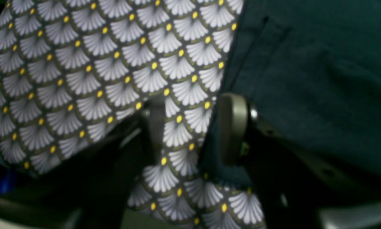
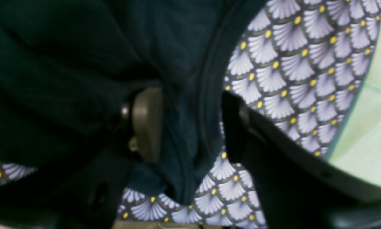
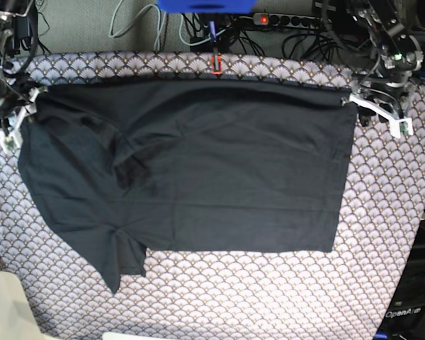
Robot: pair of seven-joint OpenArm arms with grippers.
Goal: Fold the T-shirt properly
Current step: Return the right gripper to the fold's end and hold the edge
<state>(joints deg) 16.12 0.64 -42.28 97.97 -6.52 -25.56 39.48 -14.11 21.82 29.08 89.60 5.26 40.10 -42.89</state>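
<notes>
left wrist: the left gripper (image 1: 193, 127) stands parted at the t-shirt (image 1: 311, 79) edge, one pad on the dark fabric, grasping nothing, likely just letting go.

right wrist: the right gripper (image 2: 190, 124) straddles a shirt seam with its jaws apart.

base: the plain black shirt lies spread, wrinkled, on the patterned cloth (image 3: 269, 297), one sleeve folded inward.

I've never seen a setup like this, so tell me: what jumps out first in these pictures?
A big dark T-shirt lies spread across a grey scallop-patterned cloth with yellow dots, filling most of the table. At its two far corners sit the robot's claws: the right gripper at the sleeve end and the left gripper at the hem end. Up close, the right gripper has shirt fabric between its fingers.
</notes>
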